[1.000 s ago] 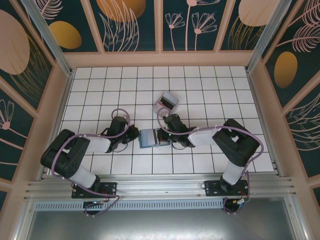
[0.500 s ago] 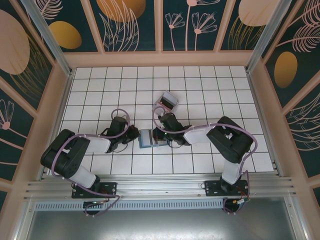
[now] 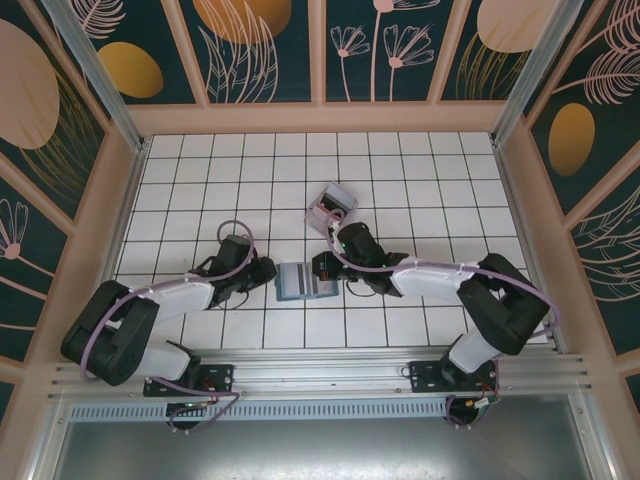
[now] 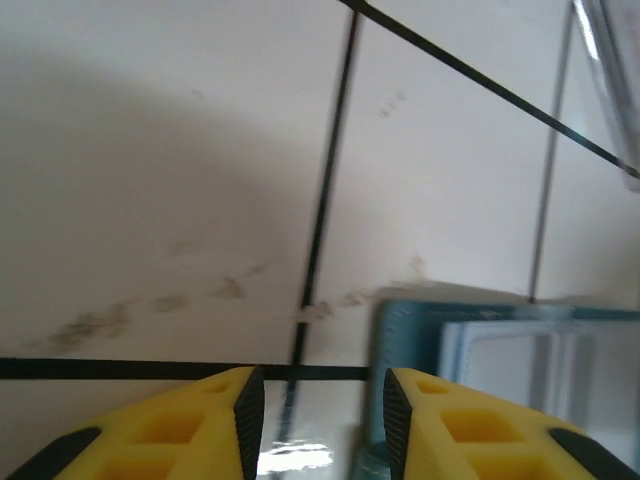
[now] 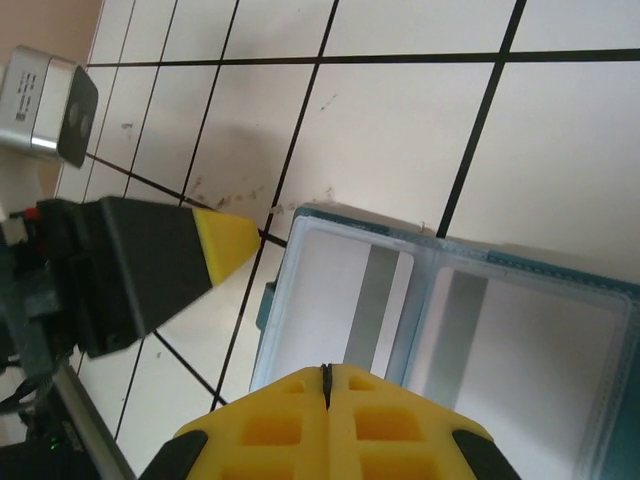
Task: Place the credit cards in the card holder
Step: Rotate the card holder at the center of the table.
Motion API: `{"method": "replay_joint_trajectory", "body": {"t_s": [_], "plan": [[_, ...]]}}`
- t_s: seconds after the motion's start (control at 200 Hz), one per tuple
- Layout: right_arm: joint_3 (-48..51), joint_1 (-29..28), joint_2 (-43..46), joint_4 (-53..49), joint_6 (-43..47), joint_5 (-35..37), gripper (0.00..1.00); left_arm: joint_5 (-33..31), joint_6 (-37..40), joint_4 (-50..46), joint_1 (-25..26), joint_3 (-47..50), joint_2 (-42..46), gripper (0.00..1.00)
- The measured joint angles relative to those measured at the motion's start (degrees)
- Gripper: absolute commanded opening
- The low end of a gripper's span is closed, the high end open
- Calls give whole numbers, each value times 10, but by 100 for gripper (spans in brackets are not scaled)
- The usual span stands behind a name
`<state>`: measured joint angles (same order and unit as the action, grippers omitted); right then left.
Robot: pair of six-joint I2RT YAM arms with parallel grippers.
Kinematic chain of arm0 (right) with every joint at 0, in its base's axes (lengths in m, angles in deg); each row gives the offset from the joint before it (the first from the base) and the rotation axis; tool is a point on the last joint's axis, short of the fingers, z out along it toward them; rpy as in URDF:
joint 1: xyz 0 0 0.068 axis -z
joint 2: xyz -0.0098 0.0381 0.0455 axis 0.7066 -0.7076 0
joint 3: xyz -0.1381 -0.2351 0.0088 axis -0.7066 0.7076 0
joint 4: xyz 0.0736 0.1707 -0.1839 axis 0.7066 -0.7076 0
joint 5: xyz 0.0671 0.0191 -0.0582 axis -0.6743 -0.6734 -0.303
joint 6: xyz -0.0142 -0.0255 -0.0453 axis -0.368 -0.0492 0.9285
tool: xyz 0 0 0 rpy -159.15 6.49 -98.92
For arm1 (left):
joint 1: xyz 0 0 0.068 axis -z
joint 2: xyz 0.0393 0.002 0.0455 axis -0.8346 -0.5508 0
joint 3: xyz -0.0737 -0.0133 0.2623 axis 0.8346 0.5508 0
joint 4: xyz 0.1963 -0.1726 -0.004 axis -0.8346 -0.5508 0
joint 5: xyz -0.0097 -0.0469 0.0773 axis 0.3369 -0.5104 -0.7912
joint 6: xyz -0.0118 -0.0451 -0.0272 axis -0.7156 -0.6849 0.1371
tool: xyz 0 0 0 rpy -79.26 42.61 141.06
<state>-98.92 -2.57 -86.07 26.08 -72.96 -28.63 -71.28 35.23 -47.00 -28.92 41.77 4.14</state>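
Bright, even light, soft grey shadow on the tiled floor (image 4: 140, 150), slight blur in the left wrist view

Card holder (image 3: 300, 282) just right of left tool (image 4: 318, 400), seemingly under right tool (image 5: 327, 375); stand (image 3: 332, 205) behind.

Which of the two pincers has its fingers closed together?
The right pincer: its yellow fingers meet with no gap, while the left pincer shows a clear gap between its fingers.

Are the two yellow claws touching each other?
Apart. In the right wrist view, the card holder and bare tile lie between the left gripper and the right gripper.
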Motion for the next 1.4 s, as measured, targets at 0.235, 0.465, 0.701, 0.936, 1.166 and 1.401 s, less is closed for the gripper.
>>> {"method": "replay_joint_trajectory", "body": {"t_s": [0.235,0.465,0.701,0.936,1.166,1.401], "plan": [[83,-5,35,-30,-6,-21,4,-61,65,-89,-7,-123,-63,32],[114,-6,30,-42,-23,-14,4,-39,97,-83,-7,-169,-155,23],[67,8,-21,-38,-18,19,3,0,79,9,-13,-94,-122,16],[-50,62,-116,-38,20,22,3,19,12,69,22,40,-12,11],[-167,56,-235,-22,49,-53,3,19,-70,68,82,112,78,10],[-309,42,-321,-104,115,-114,4,19,-116,72,99,141,113,9]]}}
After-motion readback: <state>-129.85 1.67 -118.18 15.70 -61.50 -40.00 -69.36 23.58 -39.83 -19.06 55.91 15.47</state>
